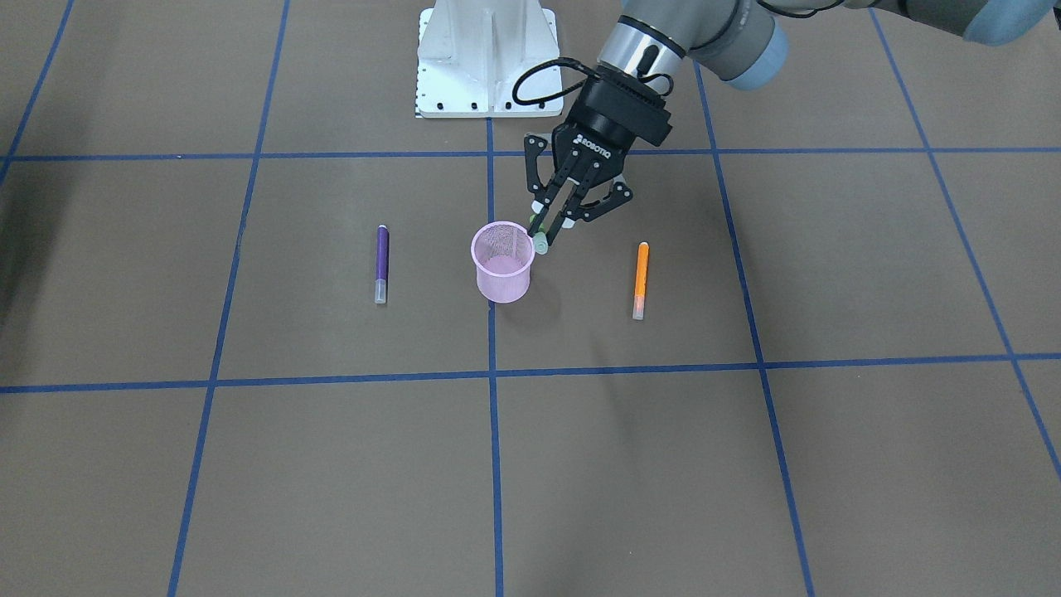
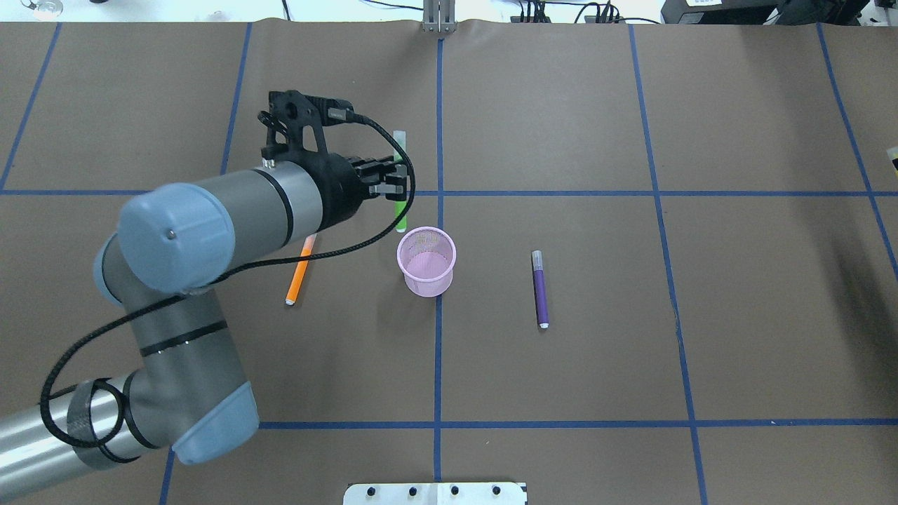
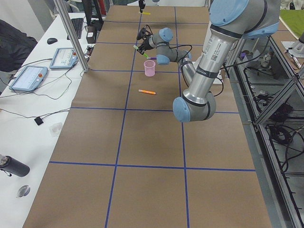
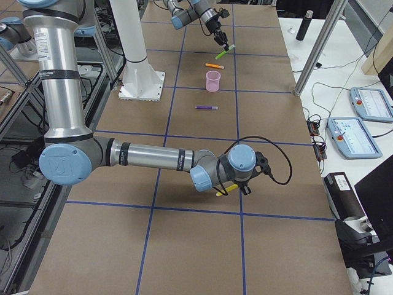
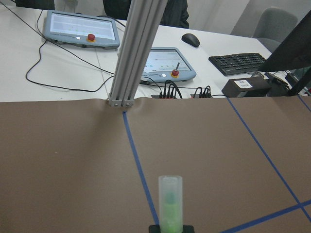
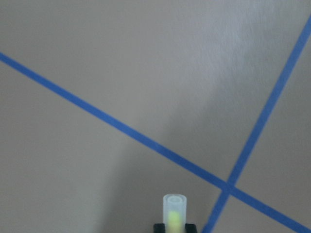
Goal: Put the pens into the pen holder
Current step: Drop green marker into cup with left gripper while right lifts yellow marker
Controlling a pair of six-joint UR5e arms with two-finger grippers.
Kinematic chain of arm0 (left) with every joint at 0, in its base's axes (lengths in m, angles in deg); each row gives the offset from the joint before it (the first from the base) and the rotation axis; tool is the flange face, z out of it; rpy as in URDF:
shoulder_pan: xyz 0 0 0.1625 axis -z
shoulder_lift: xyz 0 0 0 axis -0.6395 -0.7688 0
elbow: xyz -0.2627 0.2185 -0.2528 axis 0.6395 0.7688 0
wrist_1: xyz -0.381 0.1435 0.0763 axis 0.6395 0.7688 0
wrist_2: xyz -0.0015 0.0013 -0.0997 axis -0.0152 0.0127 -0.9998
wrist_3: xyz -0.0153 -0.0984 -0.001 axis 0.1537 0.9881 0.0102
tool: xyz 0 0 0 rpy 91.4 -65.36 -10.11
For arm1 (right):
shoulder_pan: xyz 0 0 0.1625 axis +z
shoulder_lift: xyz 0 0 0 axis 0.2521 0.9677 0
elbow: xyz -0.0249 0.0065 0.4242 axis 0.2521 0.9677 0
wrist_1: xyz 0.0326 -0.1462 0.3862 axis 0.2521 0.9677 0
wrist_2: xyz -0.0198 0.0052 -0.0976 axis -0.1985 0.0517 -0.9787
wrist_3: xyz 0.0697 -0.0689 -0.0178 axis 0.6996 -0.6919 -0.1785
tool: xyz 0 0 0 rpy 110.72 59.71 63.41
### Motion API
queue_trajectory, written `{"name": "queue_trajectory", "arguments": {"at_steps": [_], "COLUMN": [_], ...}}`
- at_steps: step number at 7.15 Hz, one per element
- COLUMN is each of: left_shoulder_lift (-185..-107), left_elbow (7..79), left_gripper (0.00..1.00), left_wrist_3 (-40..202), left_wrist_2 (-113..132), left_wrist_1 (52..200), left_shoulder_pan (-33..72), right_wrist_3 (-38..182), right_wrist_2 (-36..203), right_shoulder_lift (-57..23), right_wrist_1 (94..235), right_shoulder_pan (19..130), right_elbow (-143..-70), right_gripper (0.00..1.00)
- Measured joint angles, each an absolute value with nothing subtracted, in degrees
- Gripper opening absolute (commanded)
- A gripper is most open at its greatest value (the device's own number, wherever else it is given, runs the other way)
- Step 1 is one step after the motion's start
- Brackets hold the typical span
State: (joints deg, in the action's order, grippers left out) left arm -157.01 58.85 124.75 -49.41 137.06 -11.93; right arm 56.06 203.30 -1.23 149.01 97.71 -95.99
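Pen holder (image 2: pixel 426 261) stands upright just left of centre in the overhead frame, right on the blue centre line of the desk (image 2: pixel 631 351). Its pink mesh looks empty: neither top-down view shows a pen inside. By my reading, nothing is banked yet.

Left claw (image 2: pixel 397 183) is clenched on the green pen (image 2: pixel 400 210), gripping it around mid-length. The pen rides above the desk, lying closer to flat than upright. Its clear cap points toward the top of the overhead frame, and its green end sits just above and left of the holder's rim. In the front-facing view the cap appears beside the right of the rim, not over the mouth. I judge this to be the delivery step. The pen needs tipping toward vertical and a small shift over the opening before it can be let go.

Orange pen (image 2: pixel 300 273) lies flat to the left of the holder, its upper end tucked under the arm in the overhead view. Purple pen (image 2: pixel 539 289) lies flat to the right, well apart from the cup. Neither is in a claw.

Right claw (image 4: pixel 233 186), low in the middle of the right-side view, grips a yellow pen (image 6: pixel 175 213) with the cap poking out ahead in its wrist view. It is well away from the holder.

The tally as I see it is none in the holder, two in hand and two on the desk.
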Motion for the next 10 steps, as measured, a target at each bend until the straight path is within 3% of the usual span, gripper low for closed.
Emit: {"name": "queue_trajectory", "arguments": {"at_steps": [3, 6, 7, 8, 10], "left_shoulder_lift": [-158.4, -159.1, -159.1, -159.1, -159.0], "left_elbow": [50.8, 47.3, 46.9, 46.7, 47.6], "left_gripper": [0.00, 0.01, 0.67, 0.99, 0.99], "left_wrist_3": [124.9, 124.6, 124.6, 124.7, 124.7], "left_wrist_2": [-42.7, -41.8, -41.8, -41.8, -42.1], "left_wrist_1": [143.7, 145.9, 146.0, 146.1, 146.2], "left_shoulder_pan": [-17.2, -18.3, -18.9, -19.4, -19.7], "right_wrist_3": [62.1, 62.6, 62.7, 62.8, 62.9], "right_wrist_2": [203.3, 203.4, 203.4, 203.4, 203.3], "right_shoulder_lift": [-1.4, -2.2, -2.5, -2.6, -3.6], "right_wrist_1": [148.6, 148.6, 148.4, 147.5, 144.9], "right_shoulder_pan": [97.7, 97.7, 97.7, 97.6, 97.5], "right_elbow": [-102.3, -103.9, -104.2, -104.6, -104.8], "right_gripper": [0.00, 0.00, 0.00, 0.00, 0.00]}}
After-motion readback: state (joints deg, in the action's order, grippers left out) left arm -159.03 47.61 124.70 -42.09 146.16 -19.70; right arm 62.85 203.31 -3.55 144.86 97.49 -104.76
